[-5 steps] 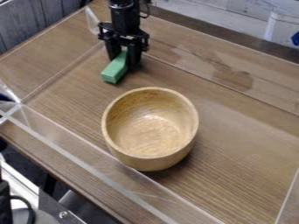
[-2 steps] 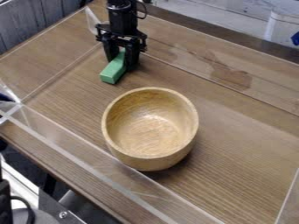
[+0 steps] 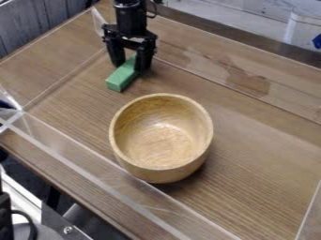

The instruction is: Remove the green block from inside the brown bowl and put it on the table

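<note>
Item, green block (image 3: 122,76): we find it lying on the table (image 3: 238,84), outside the empty brown bowl (image 3: 160,136). Item, gripper (image 3: 129,59): jaws spread, straddling the block's far end. We judge placement done; only withdrawal left.

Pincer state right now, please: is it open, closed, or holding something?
Pincer: open, holding nothing; its fingers stand on either side of the far end of the green block, which lies on the table.
</note>
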You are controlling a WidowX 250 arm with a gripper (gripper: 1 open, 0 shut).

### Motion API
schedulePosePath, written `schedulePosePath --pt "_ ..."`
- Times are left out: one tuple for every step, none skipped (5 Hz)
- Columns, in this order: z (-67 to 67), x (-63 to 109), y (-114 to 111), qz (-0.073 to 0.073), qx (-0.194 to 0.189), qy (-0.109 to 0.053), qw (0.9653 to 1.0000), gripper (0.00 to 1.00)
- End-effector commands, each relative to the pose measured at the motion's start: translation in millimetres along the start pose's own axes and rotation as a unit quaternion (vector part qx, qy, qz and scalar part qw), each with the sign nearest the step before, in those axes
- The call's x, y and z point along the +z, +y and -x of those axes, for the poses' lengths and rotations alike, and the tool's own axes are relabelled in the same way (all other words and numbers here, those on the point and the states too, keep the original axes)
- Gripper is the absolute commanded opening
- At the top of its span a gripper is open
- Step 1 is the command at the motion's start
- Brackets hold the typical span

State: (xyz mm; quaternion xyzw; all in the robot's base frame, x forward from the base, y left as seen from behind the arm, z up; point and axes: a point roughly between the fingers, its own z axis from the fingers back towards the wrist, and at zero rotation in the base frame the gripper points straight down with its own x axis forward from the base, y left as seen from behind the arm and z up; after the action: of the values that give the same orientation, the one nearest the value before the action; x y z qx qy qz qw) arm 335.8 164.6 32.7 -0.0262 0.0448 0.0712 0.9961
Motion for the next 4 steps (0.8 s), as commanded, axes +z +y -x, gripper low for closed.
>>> schedulePosePath --pt "-6.3 43.1 6 -0.006 0.005 -0.048 0.9988 1.00" --pt "-2.8 65.1 6 0.000 0.006 -0.062 0.9980 1.00" --pt "1.9 100.7 3 0.001 0.007 -0.088 0.9961 1.00" --pt "11.0 125.0 -3 -0.002 0.003 -0.097 0.9953 1.00"
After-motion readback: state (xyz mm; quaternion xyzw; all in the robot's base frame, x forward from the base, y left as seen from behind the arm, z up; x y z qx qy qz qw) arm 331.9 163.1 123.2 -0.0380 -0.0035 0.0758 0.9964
